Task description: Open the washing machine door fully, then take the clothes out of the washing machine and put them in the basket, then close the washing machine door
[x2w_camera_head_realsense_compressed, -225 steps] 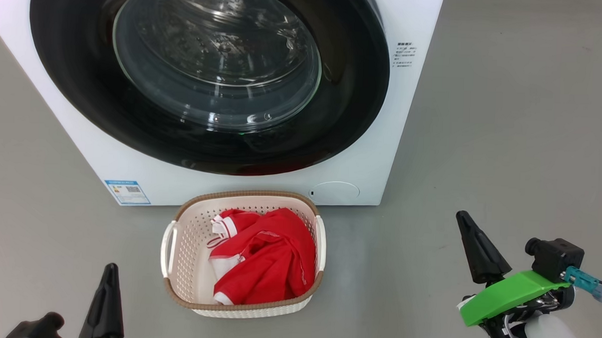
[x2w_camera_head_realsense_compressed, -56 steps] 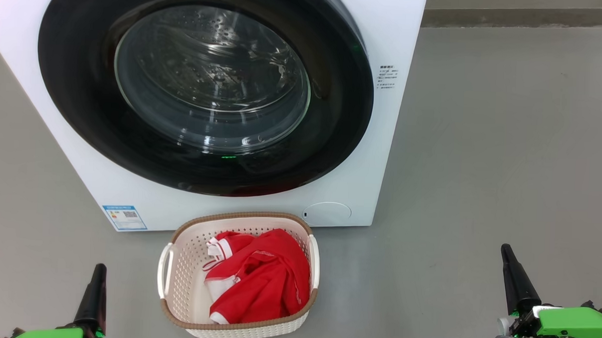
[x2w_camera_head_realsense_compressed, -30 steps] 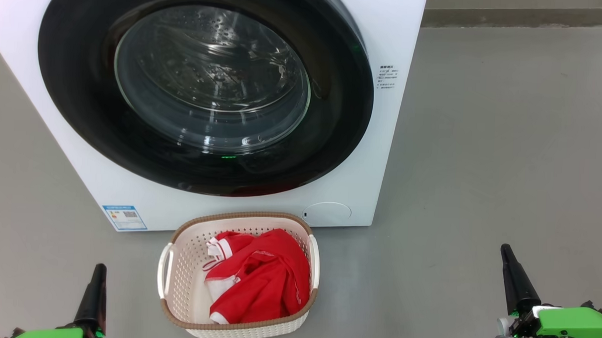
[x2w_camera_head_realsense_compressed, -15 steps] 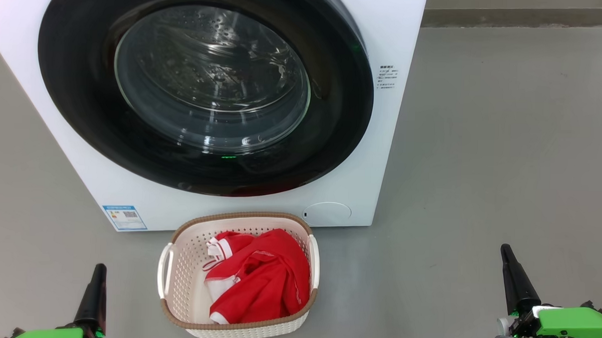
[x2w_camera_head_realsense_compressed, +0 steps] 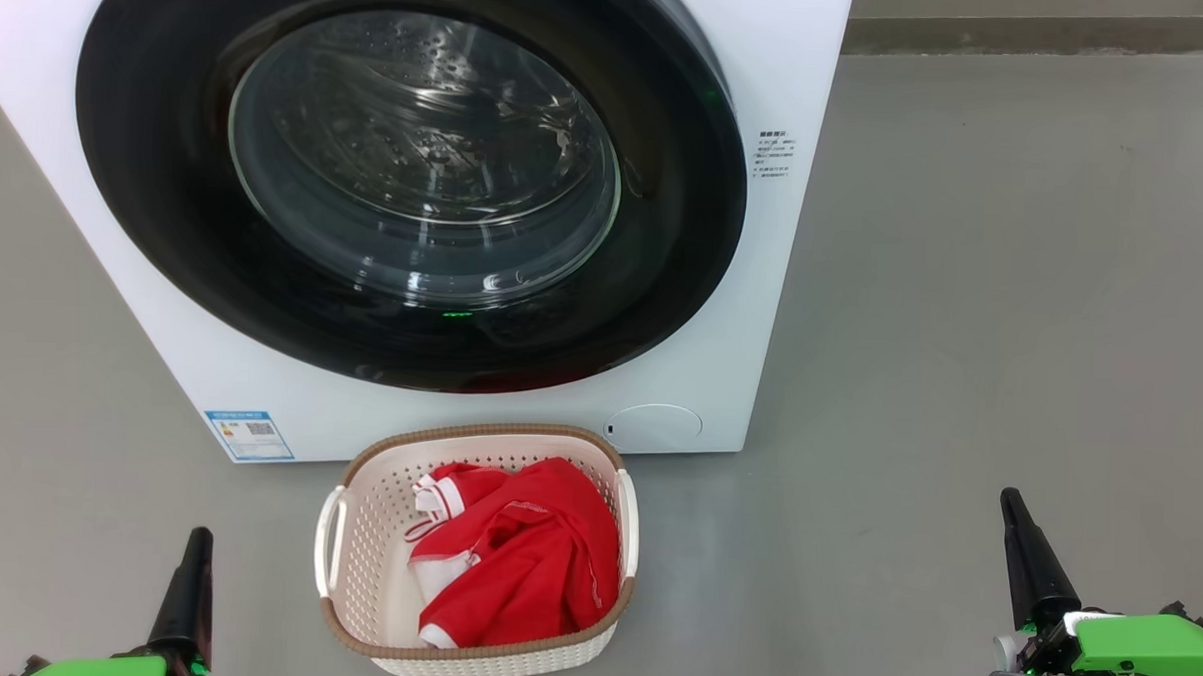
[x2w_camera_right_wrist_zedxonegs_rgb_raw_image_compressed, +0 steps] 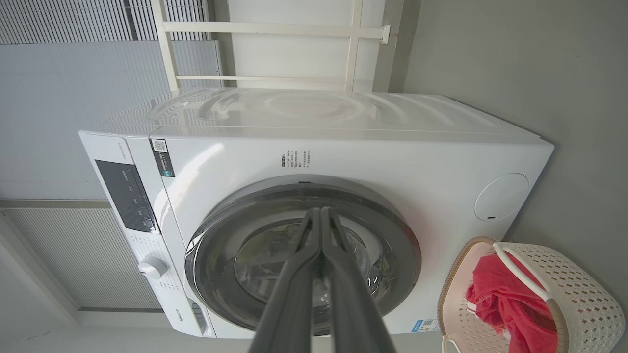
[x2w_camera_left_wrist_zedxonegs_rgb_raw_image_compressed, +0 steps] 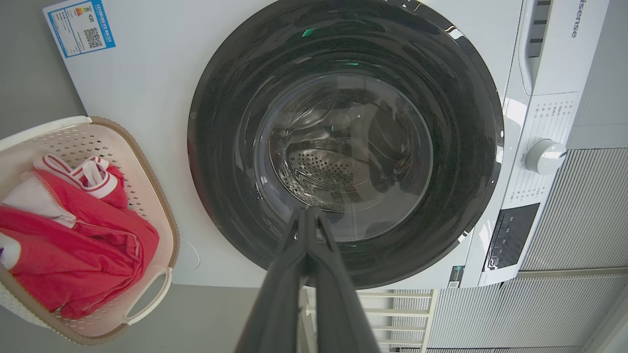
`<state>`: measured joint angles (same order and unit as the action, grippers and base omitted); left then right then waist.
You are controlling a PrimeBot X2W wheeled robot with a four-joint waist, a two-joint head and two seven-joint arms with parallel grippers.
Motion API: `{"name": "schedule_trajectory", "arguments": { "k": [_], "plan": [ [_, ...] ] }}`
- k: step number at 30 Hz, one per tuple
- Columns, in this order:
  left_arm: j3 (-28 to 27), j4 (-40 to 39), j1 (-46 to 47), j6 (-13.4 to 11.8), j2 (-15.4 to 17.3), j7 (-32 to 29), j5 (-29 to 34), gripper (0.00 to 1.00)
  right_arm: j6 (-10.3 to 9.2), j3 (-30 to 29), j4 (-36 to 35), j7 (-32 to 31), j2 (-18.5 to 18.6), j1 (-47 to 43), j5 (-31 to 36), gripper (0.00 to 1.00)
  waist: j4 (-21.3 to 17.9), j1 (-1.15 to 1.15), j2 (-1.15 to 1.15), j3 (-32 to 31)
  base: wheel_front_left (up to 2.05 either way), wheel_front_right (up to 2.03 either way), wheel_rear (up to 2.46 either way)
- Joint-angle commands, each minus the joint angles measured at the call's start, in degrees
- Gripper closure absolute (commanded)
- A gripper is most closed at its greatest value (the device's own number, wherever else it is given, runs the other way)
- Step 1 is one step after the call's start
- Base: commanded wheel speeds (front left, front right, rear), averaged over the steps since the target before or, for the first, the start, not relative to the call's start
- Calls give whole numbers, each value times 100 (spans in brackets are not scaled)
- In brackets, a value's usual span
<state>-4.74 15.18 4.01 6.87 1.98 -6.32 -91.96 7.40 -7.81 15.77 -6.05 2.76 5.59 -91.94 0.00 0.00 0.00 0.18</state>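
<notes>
Door: we see the door (x2w_camera_head_realsense_compressed: pixel 423 162) shut, with its black rim flat against the front of the washer (x2w_camera_head_realsense_compressed: pixel 289 397). Through the glass the steel drum (x2w_camera_left_wrist_zedxonegs_rgb_raw_image_compressed: pixel 319 171) shows.
Clothes: the red clothes (x2w_camera_head_realsense_compressed: pixel 519 550) lie bunched inside the basket (x2w_camera_head_realsense_compressed: pixel 369 560), more toward its right side. Some white trim shows at the upper left of the heap.
Basket: it stands on the grey floor (x2w_camera_head_realsense_compressed: pixel 963 291) just in front of the washer, below the door. We cannot tell if it touches the washer.
Left gripper: the left gripper (x2w_camera_head_realsense_compressed: pixel 199 539) is at the lower left in the head view. Its two fingers are pressed together and hold nothing. It is to the left of the basket and apart from it.
Right gripper: the right gripper (x2w_camera_head_realsense_compressed: pixel 1011 507) is at the lower right. Its fingers are also pressed together and hold nothing. It is well apart from the basket and the washer.
Wrist views: in each one we look along the joined fingers toward the door.
Label: a blue label (x2w_camera_head_realsense_compressed: pixel 249 436) sits on the lower left corner of the washer, near the basket.
</notes>
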Motion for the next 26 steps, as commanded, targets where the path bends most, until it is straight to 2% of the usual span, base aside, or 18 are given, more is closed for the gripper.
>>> {"name": "schedule_trajectory", "arguments": {
  "k": [1, 26],
  "plan": [
    [-179, -113, 218, 62, 89, -17, -19, 100, 9, 127, -175, -45, 15, 60, -21, 100, 0, 0, 0, 0, 0, 0, 0],
    [-179, -113, 218, 62, 89, -17, -20, 100, 9, 125, -175, -47, 14, 60, -19, 100, 0, 0, 0, 0, 0, 0, 0]
  ]
}}
